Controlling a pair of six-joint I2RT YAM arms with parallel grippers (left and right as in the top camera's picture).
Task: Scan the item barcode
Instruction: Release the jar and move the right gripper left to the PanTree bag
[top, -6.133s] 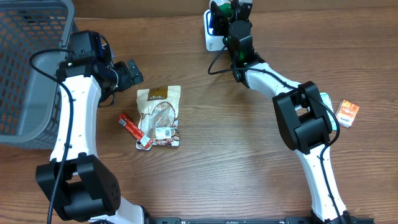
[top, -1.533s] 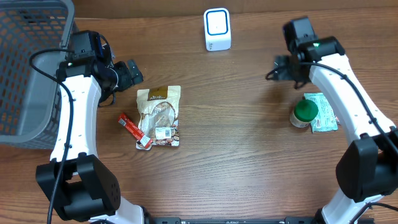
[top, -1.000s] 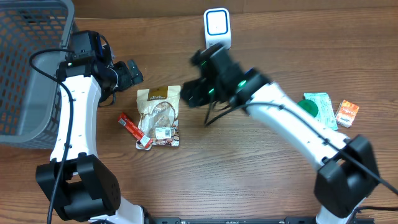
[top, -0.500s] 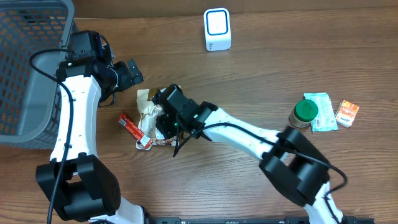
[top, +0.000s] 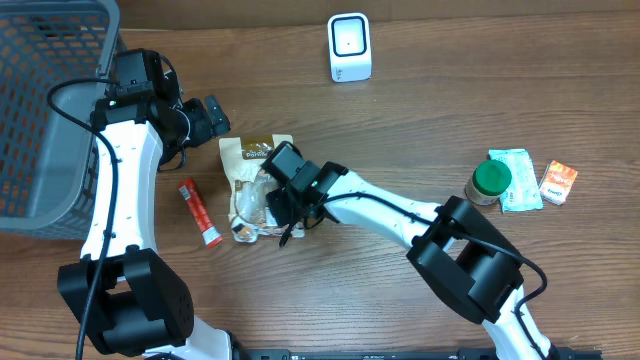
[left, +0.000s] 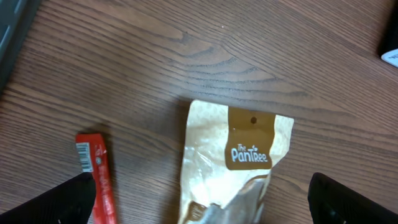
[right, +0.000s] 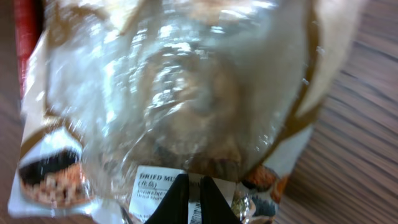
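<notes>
At your far left, a grey mesh basket (top: 40, 110) sits on the corner of the wooden table (top: 400, 300). Just to its right, the left gripper (top: 210, 118) hangs with its fingers spread as wide as they go, holding nothing. In its wrist view you see only the dark fingertips (left: 62, 199) at the bottom corners. Nearer you, a red stick packet (top: 199, 212) lies flat with a white barcode patch at one end. It is just beside the pouch, with a strip of bare wood between them.

Next comes the thing you're scanning, the snack pouch (top: 245, 160), lying left of the table's centre. It is cream paper with a brown header band (left: 249, 149) that reads "The PanTree" under a small hang hole. A glossy clear window (right: 186, 93) shows brownish dried pieces inside. At the end away from the header there is a white printed label beginning "DRIED MU", with food pictures at the corners, and that end is crumpled.

The right gripper (top: 284, 205) reaches in from the right and has hold of that end. In the wrist view its jaws are pinched almost together on the film right at the label. You can't tell whether that end is off the wood.

Further right, at the table's far edge and well apart from the pouch, stands the white scanner (top: 349, 47) with its blue-rimmed window facing up. At the right side a green-lidded jar (top: 490, 182) stands upright against a flat green-and-white packet (top: 522, 185). A small orange box (top: 558, 183) lies just beyond that.
</notes>
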